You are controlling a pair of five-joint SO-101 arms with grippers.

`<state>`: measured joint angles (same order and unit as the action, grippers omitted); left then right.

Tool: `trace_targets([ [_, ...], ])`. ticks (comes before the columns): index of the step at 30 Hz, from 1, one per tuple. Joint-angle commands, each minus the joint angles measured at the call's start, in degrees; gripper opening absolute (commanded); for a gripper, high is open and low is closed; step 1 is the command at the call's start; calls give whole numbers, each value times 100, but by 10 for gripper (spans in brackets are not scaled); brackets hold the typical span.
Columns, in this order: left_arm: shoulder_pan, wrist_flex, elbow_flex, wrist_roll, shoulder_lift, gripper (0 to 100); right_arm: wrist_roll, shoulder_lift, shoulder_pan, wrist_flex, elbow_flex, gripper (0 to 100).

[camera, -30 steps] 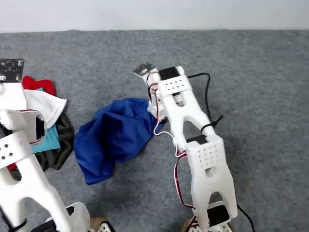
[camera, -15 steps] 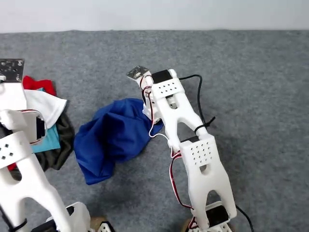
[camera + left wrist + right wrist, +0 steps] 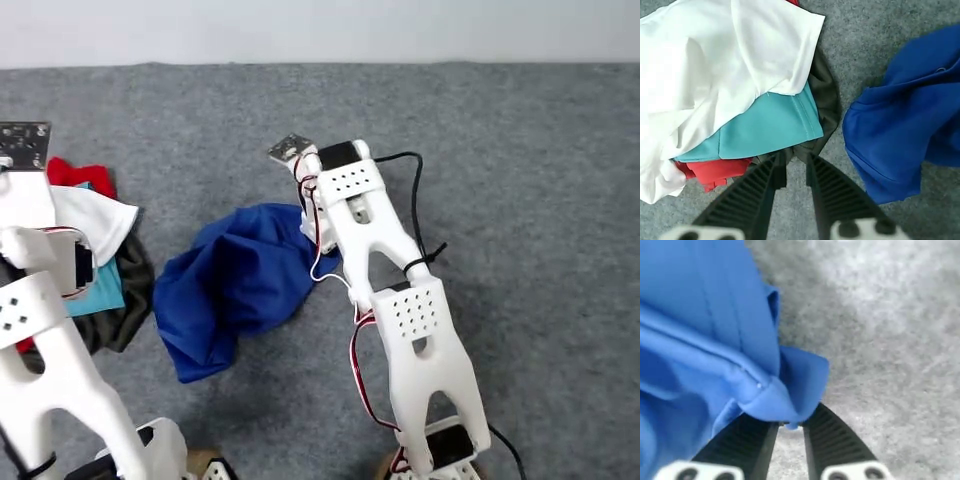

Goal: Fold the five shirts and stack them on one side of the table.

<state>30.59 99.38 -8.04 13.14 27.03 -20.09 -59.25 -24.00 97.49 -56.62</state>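
The left hand [image 3: 794, 157] hangs over the near edge of the shirt pile, its two jaws drawn almost together with only a thin slit between them and nothing caught in it. Below it lie four shirts in a loose heap at the left side of the desk [image 3: 520, 180]: a white shirt [image 3: 715, 65] on top, rumpled rather than squared off, a teal shirt [image 3: 765, 130] under it, a red shirt [image 3: 715, 172] poking out at the edge, and a dark shirt [image 3: 825, 95] at the bottom. The left arm [image 3: 40, 330] stands bent above this heap.

Just beside the heap, toward the middle of the desk, the blue shirt [image 3: 235, 280] lies crumpled and unfolded, one edge close to the dark shirt without clearly touching it.

As I judge it, four of the five shirts are already gathered on one side, though the stack looks untidy; the blue one is the last, and it has yet to be spread, folded and set on top.

The right arm [image 3: 400, 290] stretches forward from its base at the near edge, its wrist bent down over the far right side of the blue shirt. The right hand [image 3: 790, 422] is clamped on a bunched fold at that shirt's edge, the cloth pinched between the jaws and still down on the grey surface, with the rest of the garment trailing away to the left.
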Motion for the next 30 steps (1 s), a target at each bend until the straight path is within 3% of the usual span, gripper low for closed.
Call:
trace_targets([
  [1, 9, 88, 31, -9, 132, 75, -62, 84, 127, 558, -949, 9],
  [8, -290, -132, 40, -9, 141, 76, -53, 1103, 708, 532, -1600, 9],
  [17, -2092, -519, 22, -9, 88, 77, -26, 2818, 954, 532, -1591, 9],
  [23, -2523, -580, 57, -18, -1046, 84, -26, 3688, 989, 532, -1591, 9],
  [30, -2980, -633, 66, -18, -2092, 156, -26, 4145, 1543, 523, -1574, 9],
])
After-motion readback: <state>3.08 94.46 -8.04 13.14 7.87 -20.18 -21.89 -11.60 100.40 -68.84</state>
